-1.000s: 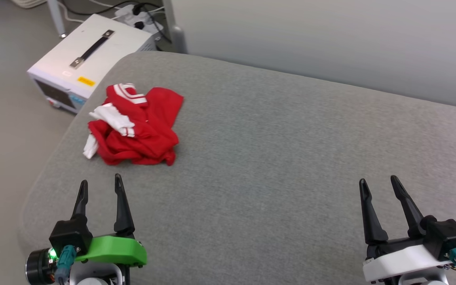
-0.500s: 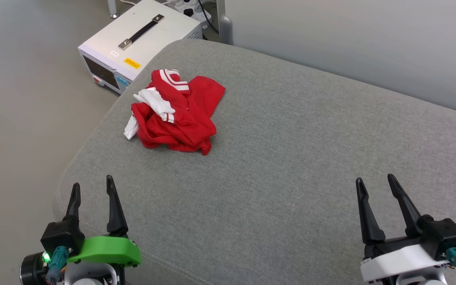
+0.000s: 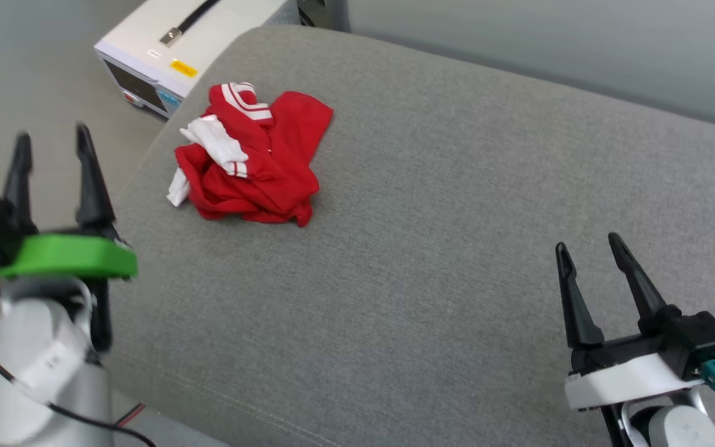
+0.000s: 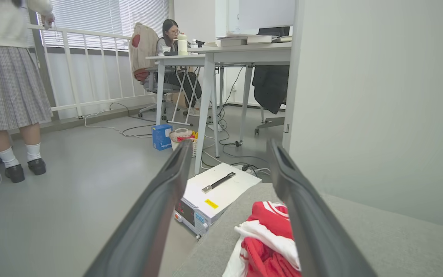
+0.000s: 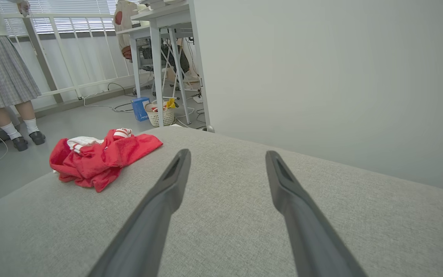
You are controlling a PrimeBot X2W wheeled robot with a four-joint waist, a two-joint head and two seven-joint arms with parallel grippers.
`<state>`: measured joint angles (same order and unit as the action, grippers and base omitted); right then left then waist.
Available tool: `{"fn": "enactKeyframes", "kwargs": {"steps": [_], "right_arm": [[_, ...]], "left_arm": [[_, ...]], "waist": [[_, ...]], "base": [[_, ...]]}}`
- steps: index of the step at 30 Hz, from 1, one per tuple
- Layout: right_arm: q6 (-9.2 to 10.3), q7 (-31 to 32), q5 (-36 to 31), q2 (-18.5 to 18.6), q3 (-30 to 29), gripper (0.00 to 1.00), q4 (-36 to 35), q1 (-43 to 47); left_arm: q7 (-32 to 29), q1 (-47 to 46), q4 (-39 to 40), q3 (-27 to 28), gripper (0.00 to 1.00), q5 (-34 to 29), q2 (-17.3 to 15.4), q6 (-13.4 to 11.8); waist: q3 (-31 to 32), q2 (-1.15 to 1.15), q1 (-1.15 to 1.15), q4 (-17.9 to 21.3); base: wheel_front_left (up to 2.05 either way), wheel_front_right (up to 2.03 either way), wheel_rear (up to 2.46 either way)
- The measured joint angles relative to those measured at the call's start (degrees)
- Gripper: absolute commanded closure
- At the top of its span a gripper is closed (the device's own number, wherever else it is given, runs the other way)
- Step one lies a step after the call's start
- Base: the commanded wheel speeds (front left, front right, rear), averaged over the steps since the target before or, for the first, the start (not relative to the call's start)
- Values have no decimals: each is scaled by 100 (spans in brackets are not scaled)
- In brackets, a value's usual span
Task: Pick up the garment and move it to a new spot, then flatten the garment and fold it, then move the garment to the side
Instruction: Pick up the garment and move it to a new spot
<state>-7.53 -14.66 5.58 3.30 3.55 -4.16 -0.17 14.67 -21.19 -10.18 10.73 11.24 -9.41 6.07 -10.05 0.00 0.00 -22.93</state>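
Okay, head view first: the garment (image 3: 249, 164) sits in a crumpled heap near the far left corner of the grey cushion (image 3: 432, 217), close to its left edge. A white box (image 3: 165, 49) stands on the floor just past that corner. My left gripper (image 3: 52, 133) hangs out beyond the cushion's left edge, jaws spread wide, nothing in them. The right gripper (image 3: 587, 242) is over the near right part, also wide and empty, well apart from the garment.

Left wrist view: I'm looking between the jaws at the box, and the garment peeks in at the bottom, partly behind the right-hand jaw. A person (image 4: 10, 77) stands on the floor off to the left.

Right wrist view: the garment lies off to the left across bare cushion.

My read: it's thin, floppy, light fabric, so it'll drape and sag once lifted. I'd pinch the raised ridge by the white sleeve (image 3: 215, 139), through several layers.
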Motion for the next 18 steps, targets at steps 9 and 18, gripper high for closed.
{"fn": "enactKeyframes", "kwargs": {"steps": [9,18], "right_arm": [[0,-1,-31,199,4,0,-127,-265],[0,-5,-30,315,-9,0,-219,-503]], "left_arm": [[-646,-1635,-1068,-944,0,792,-1123,124],[-3009,-2670,-1569,-2480,0,2341,-2116,125]], "waist": [[-551,0,0,366],[-1001,0,1,755]], "base": [[0,0,0],[0,0,0]]}}
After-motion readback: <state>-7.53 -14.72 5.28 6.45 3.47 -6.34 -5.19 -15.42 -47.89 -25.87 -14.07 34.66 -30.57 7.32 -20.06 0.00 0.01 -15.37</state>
